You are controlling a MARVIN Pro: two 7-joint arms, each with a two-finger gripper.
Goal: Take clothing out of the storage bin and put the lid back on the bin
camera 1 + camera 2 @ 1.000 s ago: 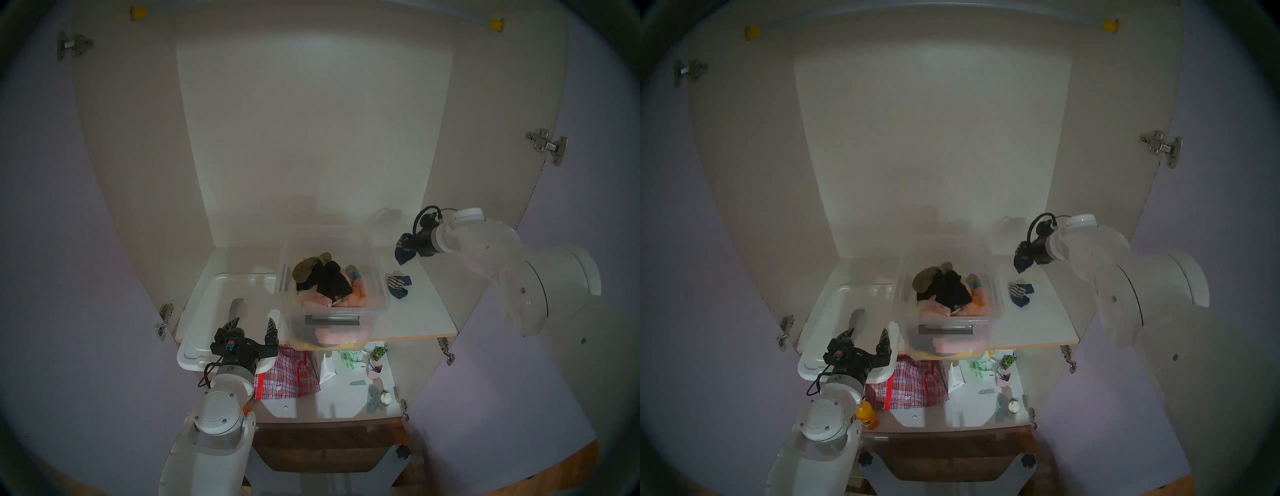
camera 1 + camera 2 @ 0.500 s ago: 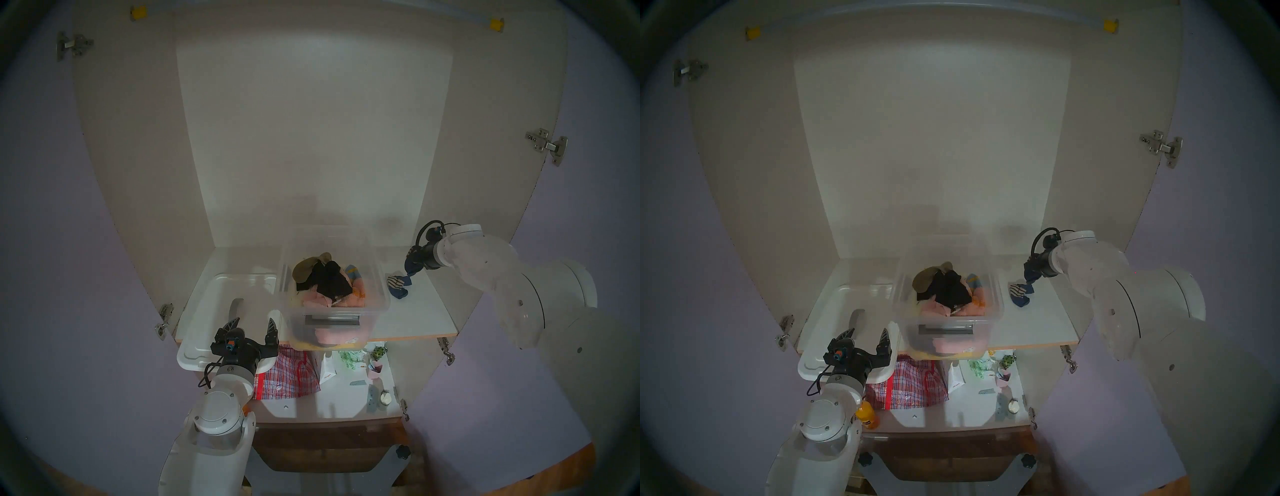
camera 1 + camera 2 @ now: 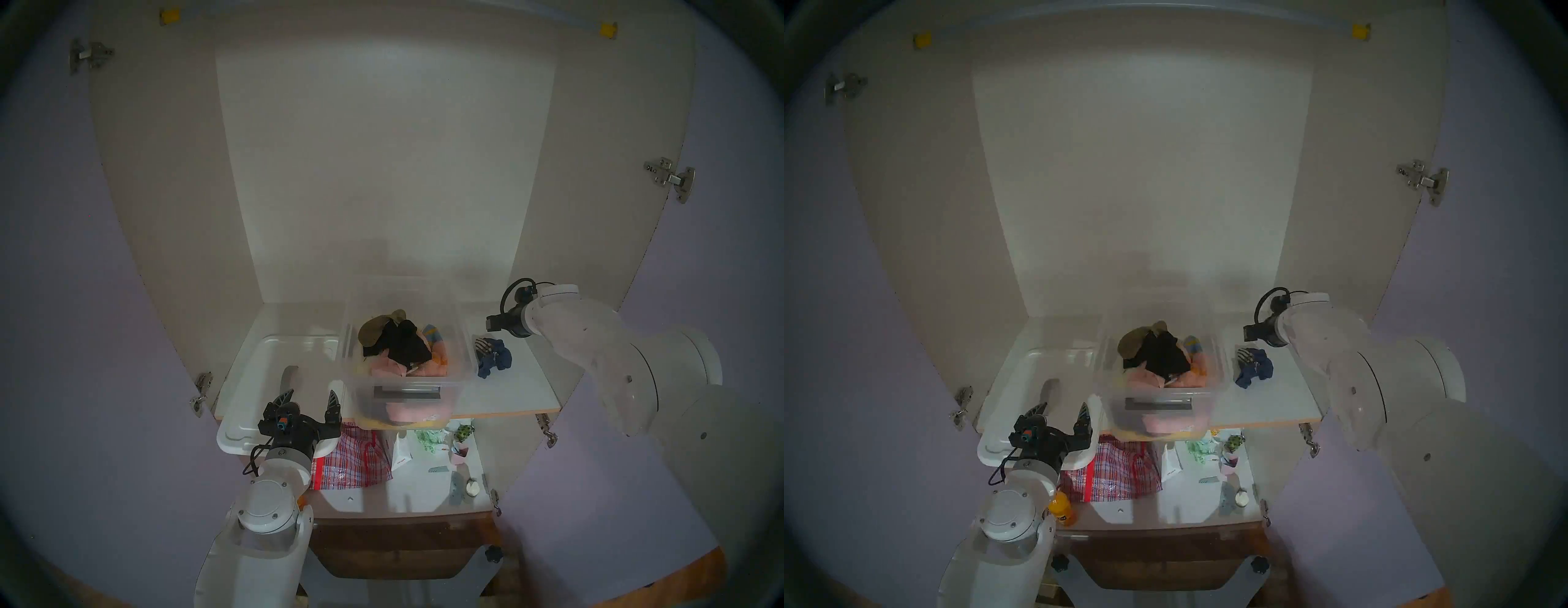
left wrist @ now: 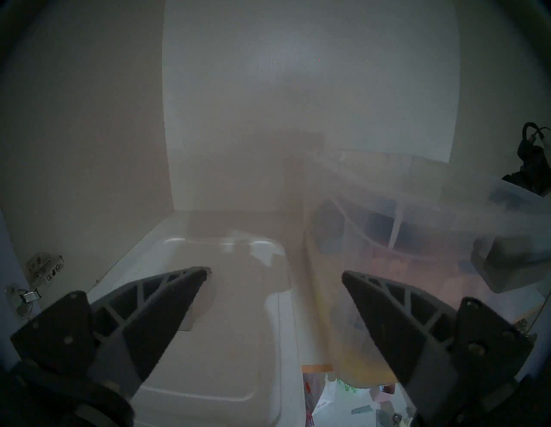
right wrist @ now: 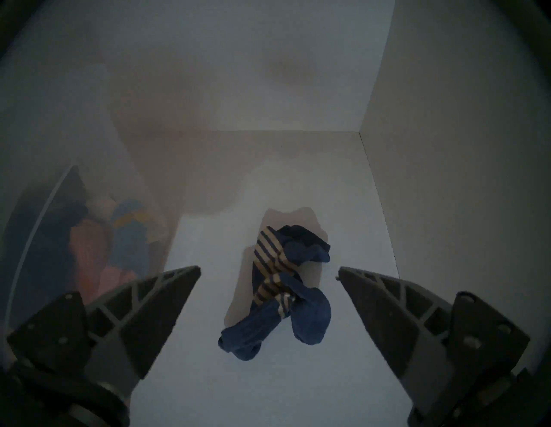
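Observation:
The clothing (image 3: 492, 356), a navy bundle with a striped part, lies on the white shelf to the right of the storage bin (image 3: 452, 395). It also shows in the right wrist view (image 5: 280, 286) and the other head view (image 3: 1253, 366). My right gripper (image 3: 490, 323) is open and empty just above it, jaws wide in the wrist view (image 5: 268, 271). The clear bin has no lid on and holds black, pink and olive cloth. The white lid (image 3: 259, 382) lies left of the bin, overhanging the shelf's front edge. My left gripper (image 3: 312, 395) is open above the lid (image 4: 232, 328).
A red plaid bag (image 3: 356, 458) and small items sit on the lower shelf, with an orange bottle (image 3: 1062, 511) at its left. The cabinet's side wall (image 5: 447, 179) is close to the right of the clothing. Door hinges stick out at both shelf ends.
My right gripper came down towards the shelf, opened and let go of a navy piece. It now lies with the striped piece beside the bin. The left arm has not moved.

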